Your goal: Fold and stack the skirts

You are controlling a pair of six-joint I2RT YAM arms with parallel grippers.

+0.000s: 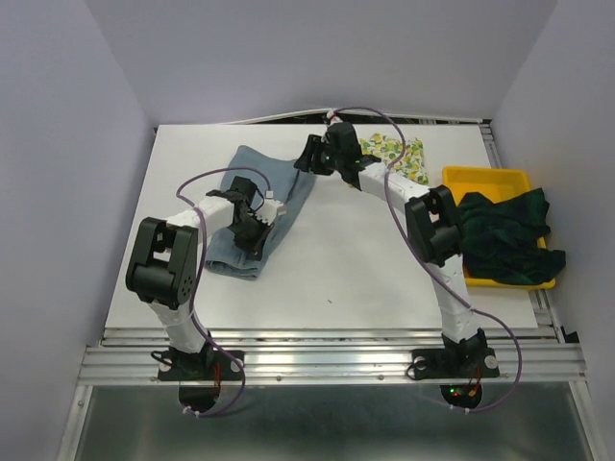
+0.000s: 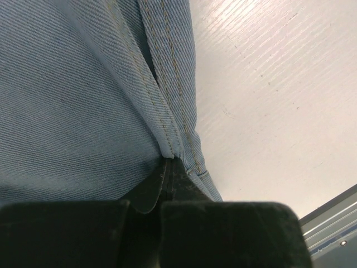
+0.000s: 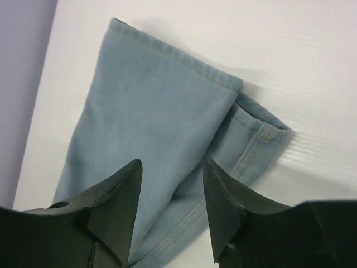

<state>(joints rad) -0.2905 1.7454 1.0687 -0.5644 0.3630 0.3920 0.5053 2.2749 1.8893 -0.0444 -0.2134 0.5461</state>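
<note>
The light blue-grey skirt (image 1: pixel 261 197) lies folded lengthwise on the left half of the table. My left gripper (image 1: pixel 252 229) is shut on its stitched edge (image 2: pixel 167 146) near the right side of the fold. My right gripper (image 1: pixel 309 154) hovers open over the skirt's far end (image 3: pixel 150 128), its fingers (image 3: pixel 120 195) spread and holding nothing. The lemon-print skirt (image 1: pixel 396 154) lies at the back of the table, partly behind the right arm. The dark plaid skirt (image 1: pixel 504 235) is bunched in the yellow tray (image 1: pixel 485 176).
The yellow tray stands at the table's right edge. White walls close in the left, back and right sides. A metal rail (image 1: pixel 327 360) runs along the near edge by the arm bases.
</note>
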